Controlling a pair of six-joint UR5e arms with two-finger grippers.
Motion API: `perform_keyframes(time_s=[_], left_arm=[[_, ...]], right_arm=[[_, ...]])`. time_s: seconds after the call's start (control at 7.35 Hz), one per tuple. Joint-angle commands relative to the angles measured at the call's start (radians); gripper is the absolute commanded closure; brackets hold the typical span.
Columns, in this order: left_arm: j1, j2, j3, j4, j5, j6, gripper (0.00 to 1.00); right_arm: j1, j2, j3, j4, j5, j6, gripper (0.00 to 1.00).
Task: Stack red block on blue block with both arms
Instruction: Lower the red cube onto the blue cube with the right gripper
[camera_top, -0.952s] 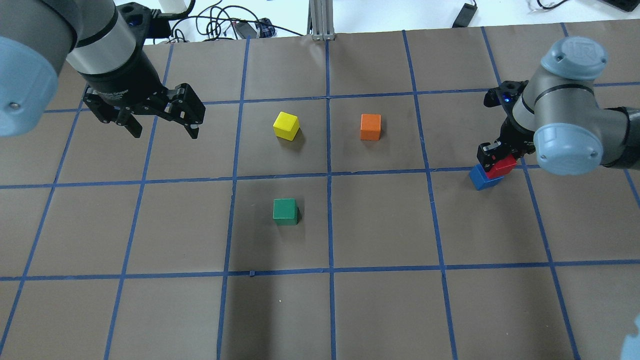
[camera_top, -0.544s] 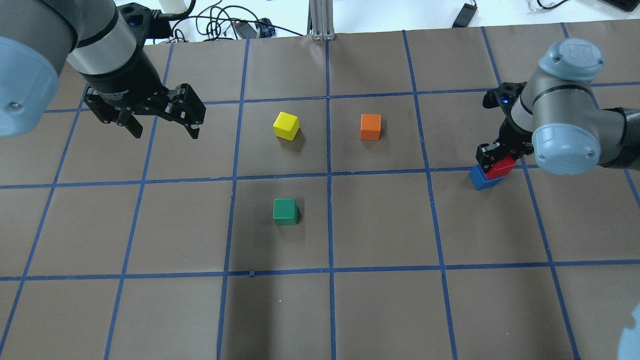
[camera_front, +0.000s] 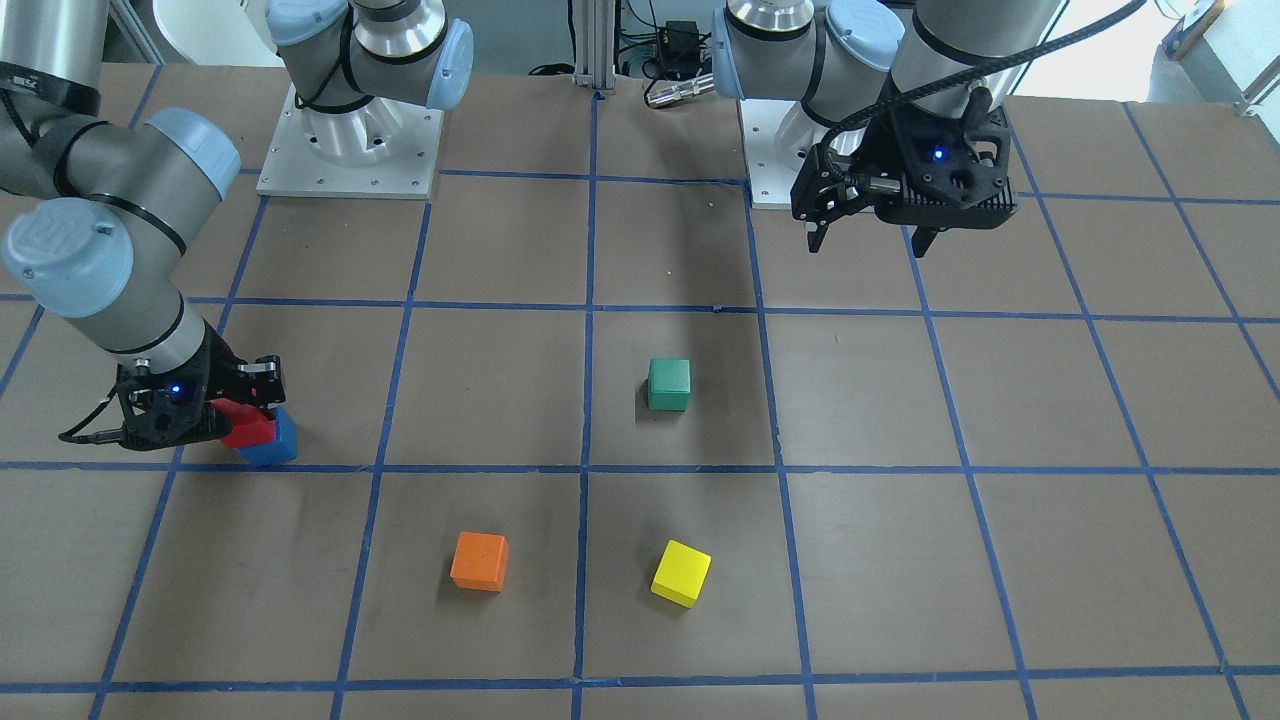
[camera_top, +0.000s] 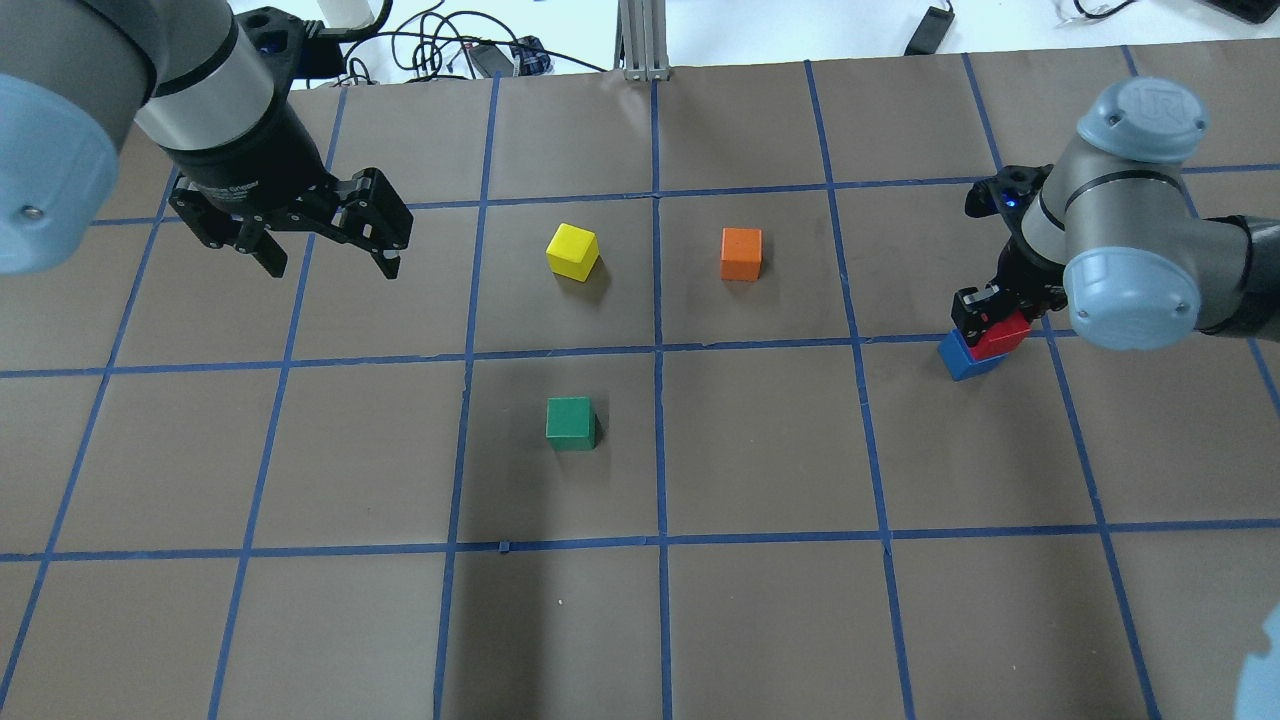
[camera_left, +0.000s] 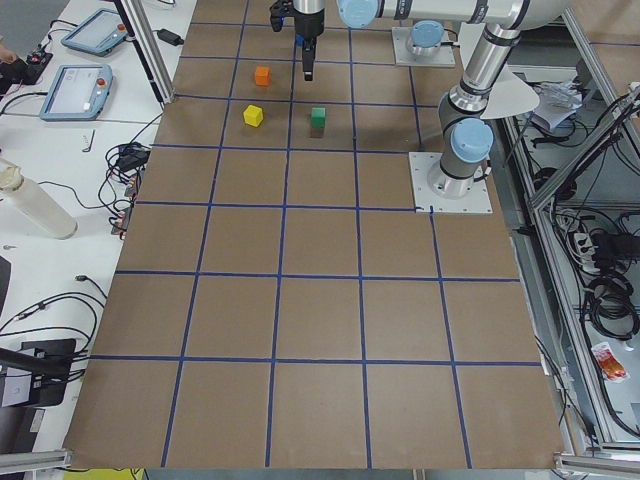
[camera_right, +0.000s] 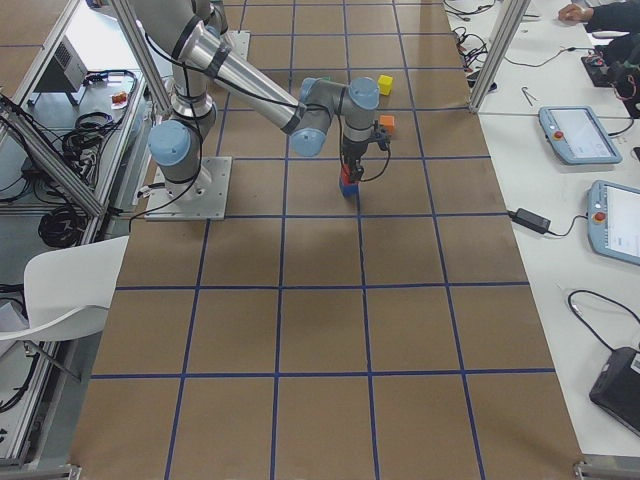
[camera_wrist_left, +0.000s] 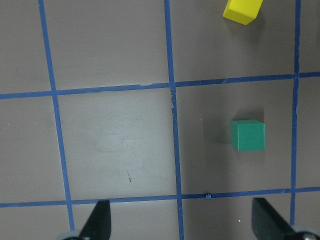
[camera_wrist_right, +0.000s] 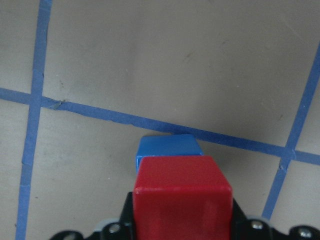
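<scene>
One red block (camera_top: 1005, 336), seemingly resting atop one blue block (camera_top: 960, 359).

A robotics lab. The left arm (camera_front: 930, 40) and right arm (camera_front: 100, 270), both jointed industrial machines, are bolted by steel base plates (camera_front: 300, 175) to a large surface (camera_top: 760, 450). The surface is covered in brown paper and marked with a blue tape grid (camera_top: 659, 450). Aluminium posts (camera_top: 640, 40) frame it. White benches (camera_right: 520, 180) alongside carry teach pendants (camera_right: 572, 134), and cables (camera_left: 603, 300) coil on the floor.
</scene>
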Motion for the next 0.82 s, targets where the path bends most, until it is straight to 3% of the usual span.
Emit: perform_keyframes(time_s=[0.0, 0.54, 0.68], left_arm=[[0.000, 0.000, 0.000, 0.002, -0.002, -0.002, 0.00], [0.000, 0.000, 0.000, 0.003, -0.005, -0.002, 0.00], [0.000, 0.000, 0.000, 0.003, -0.005, -0.002, 0.00]], right_arm=[[0.000, 0.003, 0.000, -0.001, 0.000, 0.002, 0.45], [0.000, 0.007, 0.000, -0.001, 0.002, 0.006, 0.25], [0.000, 0.007, -0.001, 0.000, 0.002, 0.006, 0.09]])
